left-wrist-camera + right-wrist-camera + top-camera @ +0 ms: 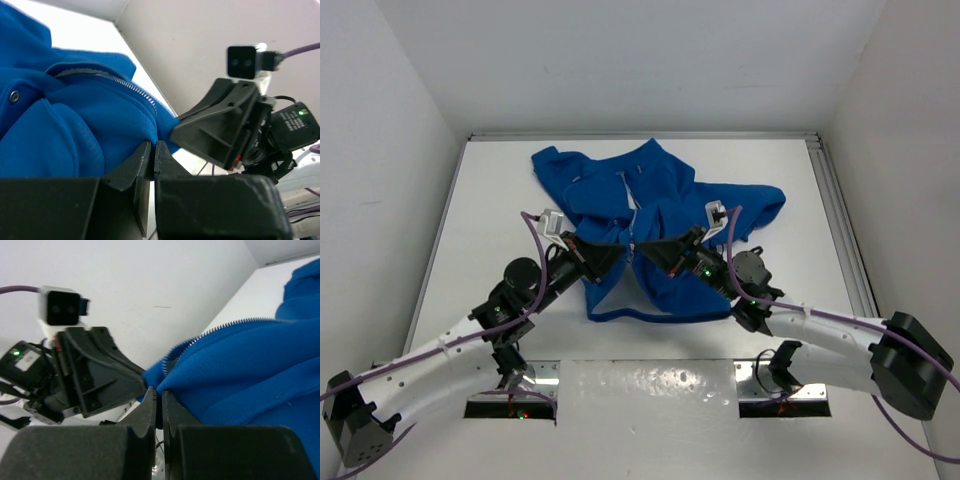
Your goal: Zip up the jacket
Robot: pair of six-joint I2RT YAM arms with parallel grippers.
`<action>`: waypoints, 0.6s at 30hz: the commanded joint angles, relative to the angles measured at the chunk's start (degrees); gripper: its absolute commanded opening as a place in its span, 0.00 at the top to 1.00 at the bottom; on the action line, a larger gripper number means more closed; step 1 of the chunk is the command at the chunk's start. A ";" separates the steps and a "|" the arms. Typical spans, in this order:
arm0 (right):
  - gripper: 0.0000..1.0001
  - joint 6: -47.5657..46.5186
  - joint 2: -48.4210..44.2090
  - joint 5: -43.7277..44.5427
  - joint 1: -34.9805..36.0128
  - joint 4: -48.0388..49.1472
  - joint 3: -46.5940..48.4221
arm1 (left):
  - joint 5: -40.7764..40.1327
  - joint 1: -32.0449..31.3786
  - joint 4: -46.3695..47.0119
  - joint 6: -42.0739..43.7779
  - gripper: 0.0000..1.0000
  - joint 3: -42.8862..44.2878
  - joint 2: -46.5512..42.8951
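Note:
The royal-blue jacket [650, 215] lies spread on the white table, its front open below the middle and its light zipper [632, 225] running down the centre. My left gripper [618, 256] is shut on the jacket's left front edge [150, 131] beside the zipper teeth [131, 88]. My right gripper [648, 257] is shut on the right front edge [172, 382], with zipper teeth [220, 328] above it. The two grippers face each other, almost touching, at the split of the zipper. The zipper slider is hidden.
The white table [500, 200] is walled by white panels on the left, back and right. A metal rail [840, 220] runs along the right edge. Purple cables [532, 240] loop over both arms. The jacket's hem [650, 316] lies near the arm bases.

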 commanded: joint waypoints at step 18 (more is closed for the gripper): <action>1.00 -3.35 -3.51 2.74 0.41 2.32 -0.88 | 5.85 -0.61 -0.63 -10.40 1.00 -0.71 -1.78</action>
